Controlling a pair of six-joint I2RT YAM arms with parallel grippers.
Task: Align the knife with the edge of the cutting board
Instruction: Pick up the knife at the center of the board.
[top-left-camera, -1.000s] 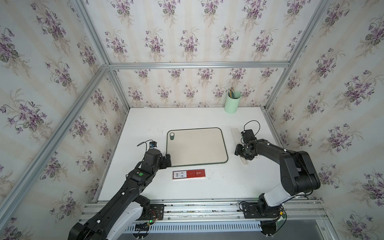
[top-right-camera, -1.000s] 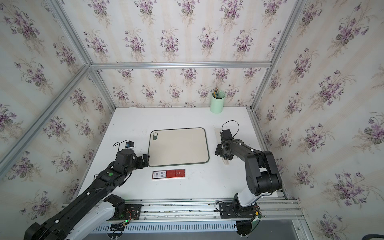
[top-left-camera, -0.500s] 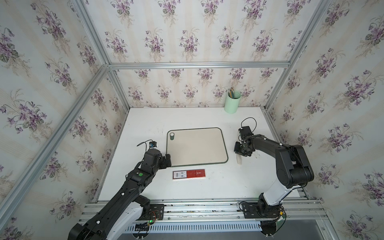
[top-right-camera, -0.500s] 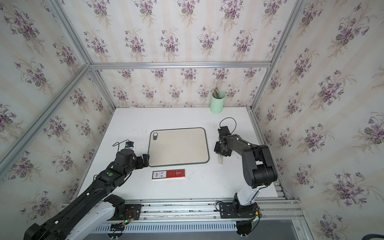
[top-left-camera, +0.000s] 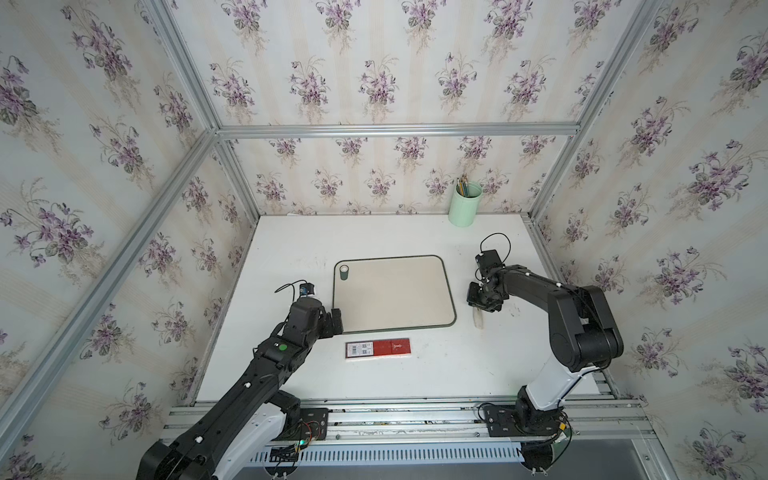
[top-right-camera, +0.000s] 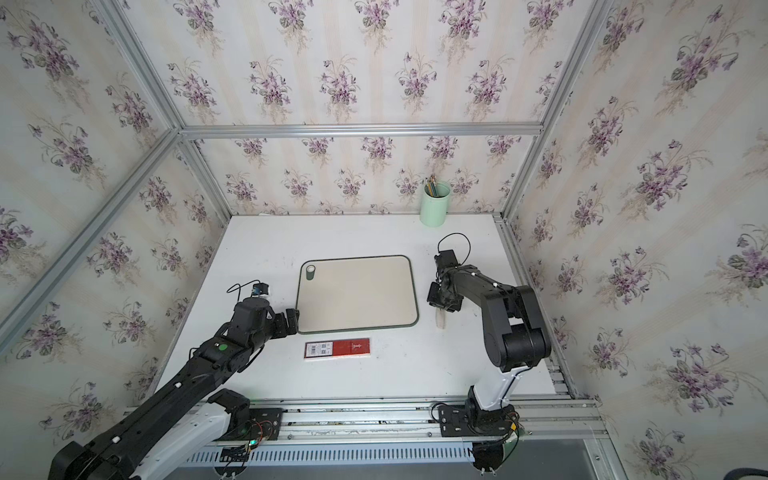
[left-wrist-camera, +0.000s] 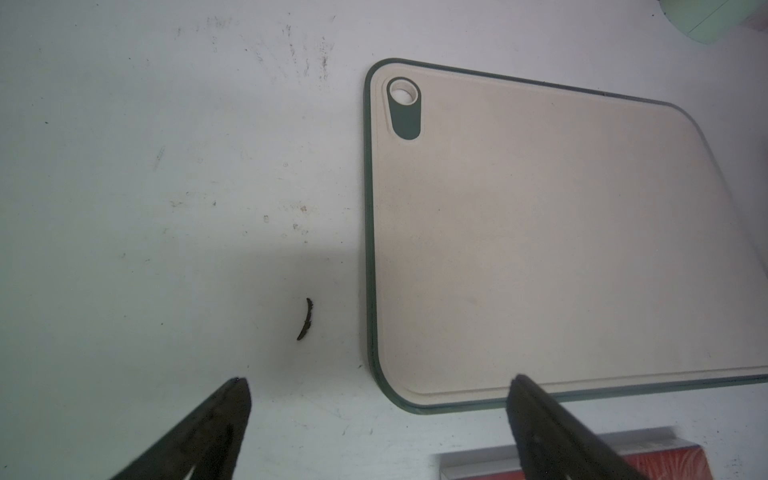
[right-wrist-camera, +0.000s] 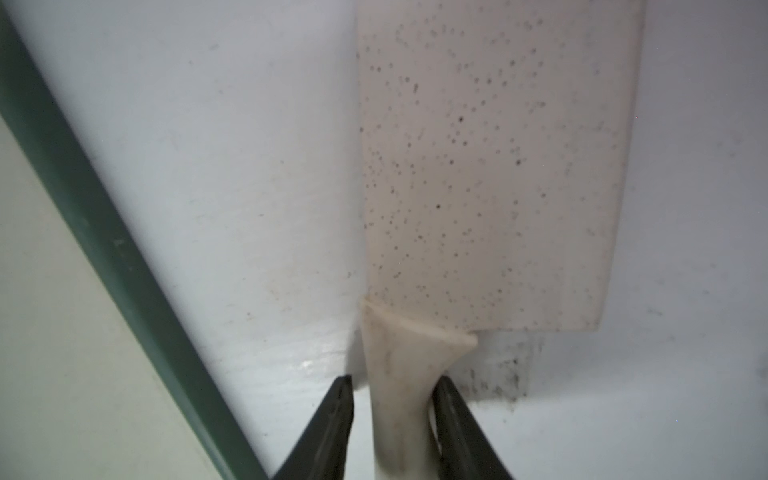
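Note:
The beige cutting board (top-left-camera: 392, 293) (top-right-camera: 357, 293) with its dark green rim lies in the middle of the table. The white knife (right-wrist-camera: 486, 166) lies right of it, apart from the rim (right-wrist-camera: 104, 249) and angled to it in the right wrist view. My right gripper (right-wrist-camera: 394, 380) (top-left-camera: 482, 301) is closing on the cream handle; one finger touches it, a sliver shows at the other. In both top views only the handle end (top-left-camera: 478, 320) (top-right-camera: 439, 319) shows, pointing forward. My left gripper (left-wrist-camera: 379, 384) (top-left-camera: 334, 322) hangs open and empty over the board's near left corner (left-wrist-camera: 399, 395).
A flat red box with a white label (top-left-camera: 377, 348) (top-right-camera: 337, 348) lies just in front of the board. A pale green cup of pencils (top-left-camera: 465, 205) (top-right-camera: 435, 203) stands at the back right. Aluminium frame walls close in the table.
My right gripper has closed further round the knife handle and shifted slightly left toward the board, its elbow swinging up. The left arm has not moved.

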